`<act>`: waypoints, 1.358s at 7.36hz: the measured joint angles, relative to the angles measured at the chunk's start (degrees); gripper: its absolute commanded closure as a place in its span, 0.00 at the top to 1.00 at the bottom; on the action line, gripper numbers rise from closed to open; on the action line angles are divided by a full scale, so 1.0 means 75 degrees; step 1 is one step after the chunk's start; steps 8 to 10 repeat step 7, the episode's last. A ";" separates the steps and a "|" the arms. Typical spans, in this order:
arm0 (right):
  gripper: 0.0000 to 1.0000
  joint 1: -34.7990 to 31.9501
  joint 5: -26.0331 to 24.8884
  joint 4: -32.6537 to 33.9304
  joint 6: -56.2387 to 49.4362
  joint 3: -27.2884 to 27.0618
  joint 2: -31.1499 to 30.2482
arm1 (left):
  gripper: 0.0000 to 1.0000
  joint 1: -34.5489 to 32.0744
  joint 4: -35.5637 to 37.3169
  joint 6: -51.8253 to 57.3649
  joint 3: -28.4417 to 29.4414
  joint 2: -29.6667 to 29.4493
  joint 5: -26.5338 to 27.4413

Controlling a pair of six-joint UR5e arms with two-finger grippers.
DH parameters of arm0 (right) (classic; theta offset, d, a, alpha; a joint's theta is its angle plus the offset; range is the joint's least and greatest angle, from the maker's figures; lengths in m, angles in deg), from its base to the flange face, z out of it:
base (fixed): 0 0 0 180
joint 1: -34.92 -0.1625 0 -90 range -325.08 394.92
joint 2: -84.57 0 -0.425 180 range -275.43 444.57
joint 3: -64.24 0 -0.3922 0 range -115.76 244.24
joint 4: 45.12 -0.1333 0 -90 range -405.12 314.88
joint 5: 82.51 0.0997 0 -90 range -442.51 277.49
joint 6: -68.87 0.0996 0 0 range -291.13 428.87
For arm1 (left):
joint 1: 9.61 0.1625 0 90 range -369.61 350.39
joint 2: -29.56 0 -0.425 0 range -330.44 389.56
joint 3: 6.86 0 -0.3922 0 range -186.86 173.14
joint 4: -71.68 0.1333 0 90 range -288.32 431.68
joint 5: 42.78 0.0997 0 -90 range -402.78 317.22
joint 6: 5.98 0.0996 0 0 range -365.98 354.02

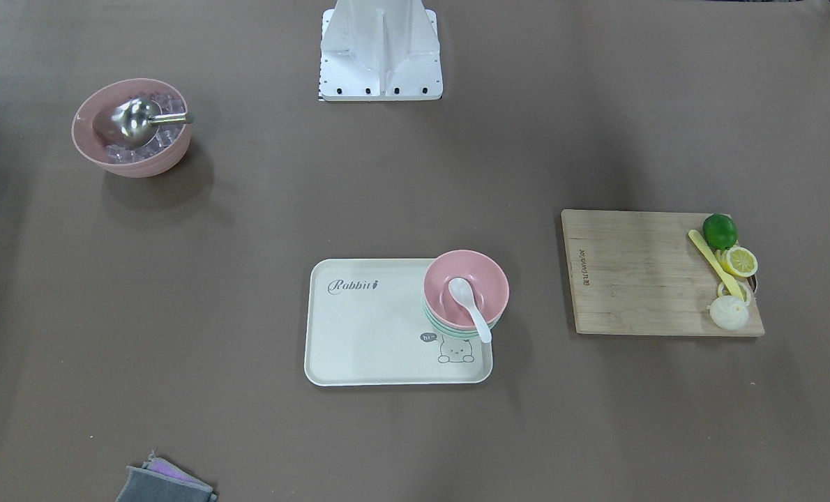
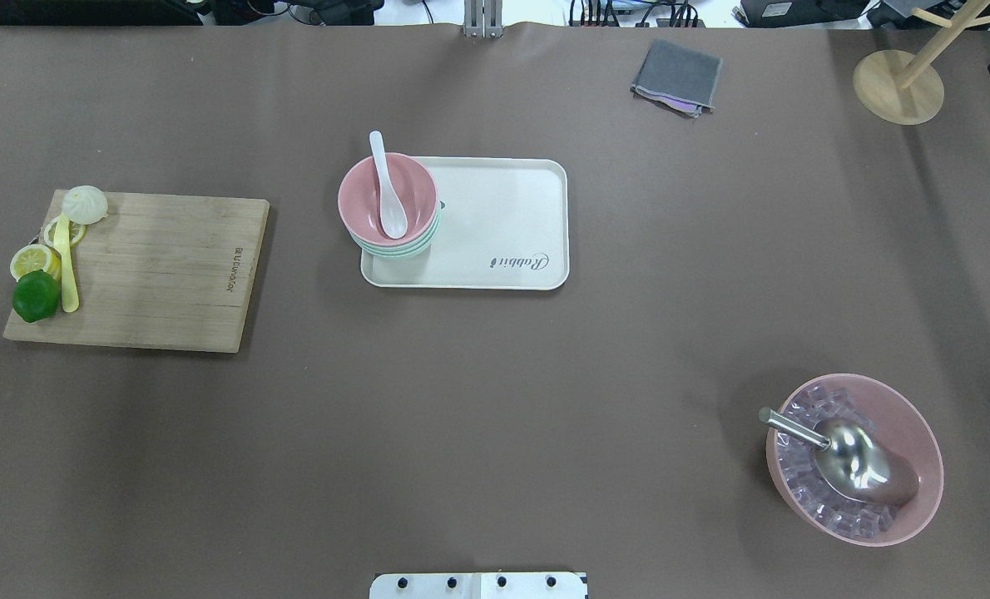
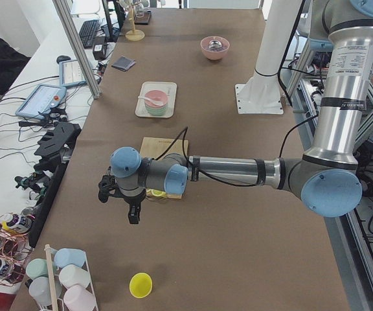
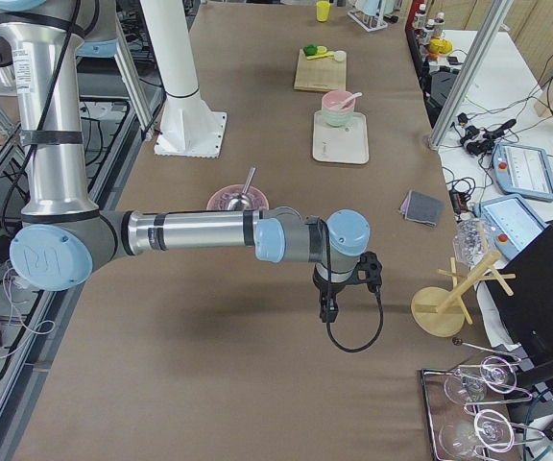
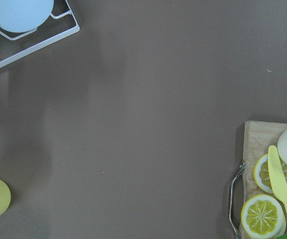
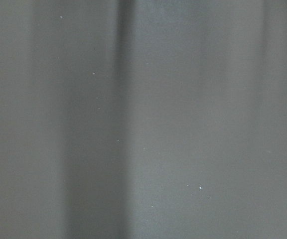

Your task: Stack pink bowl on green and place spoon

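A pink bowl (image 1: 466, 287) sits stacked on green bowls (image 1: 450, 329) at a corner of the cream tray (image 1: 366, 328). A white spoon (image 1: 469, 307) lies in the pink bowl with its handle over the rim. The overhead view shows the same stack (image 2: 387, 200) and spoon (image 2: 387, 187). My left gripper (image 3: 131, 210) hangs over the table's end, past the cutting board, far from the tray. My right gripper (image 4: 327, 305) hangs over the opposite end of the table. Both show only in the side views, so I cannot tell whether they are open or shut.
A wooden cutting board (image 2: 162, 266) holds a lime (image 2: 36, 296), lemon slices, a yellow knife and a white bun. A large pink bowl (image 2: 919, 449) with ice cubes and a metal scoop stands on my right. A grey cloth (image 2: 678, 76) and a wooden stand (image 2: 898, 87) lie at the far edge.
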 measured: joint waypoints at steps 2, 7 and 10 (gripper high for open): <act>1.00 -0.0005 0.0003 -0.0005 0.0000 -0.0001 0.0003 | 0.98 0.0006 -0.0006 -0.0022 0.0005 -0.0004 0.0001; 1.00 -0.0006 0.0004 -0.0006 0.0000 -0.0001 0.0009 | 0.98 0.0030 -0.0059 0.0016 0.0118 -0.0012 -0.0009; 1.00 -0.0006 0.0004 -0.0006 0.0000 -0.0001 0.0009 | 0.98 0.0030 -0.0059 0.0016 0.0118 -0.0012 -0.0009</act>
